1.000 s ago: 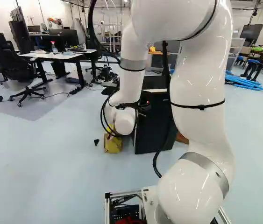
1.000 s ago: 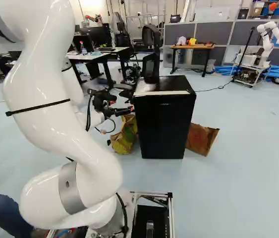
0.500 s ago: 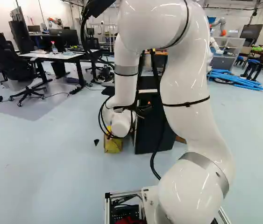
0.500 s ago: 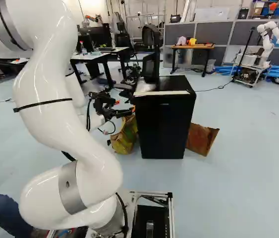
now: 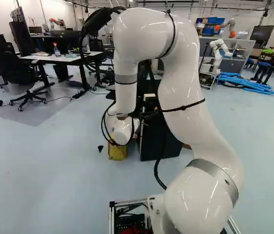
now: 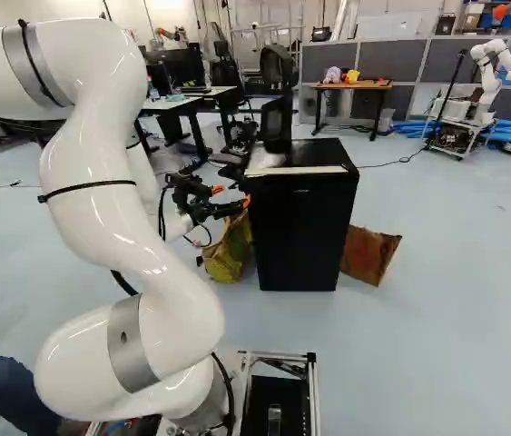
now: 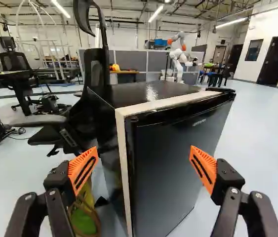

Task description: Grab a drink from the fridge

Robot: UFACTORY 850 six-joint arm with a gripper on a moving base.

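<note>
Claw [image 7: 144, 158] spread wide, nothing held, just beside the black fridge [image 6: 300, 232] at its seam side. No drink visible; presumably inside, behind the door [image 7: 173, 168], which looks shut. Main risk: approach slightly off line, so one finger shoves the door or side panel instead of catching the edge, and the fridge slides or twists. Shallow contact could let pads slip off the smooth face. Paper bag [image 6: 228, 254] beside it might snag if the claw dips low.
</note>
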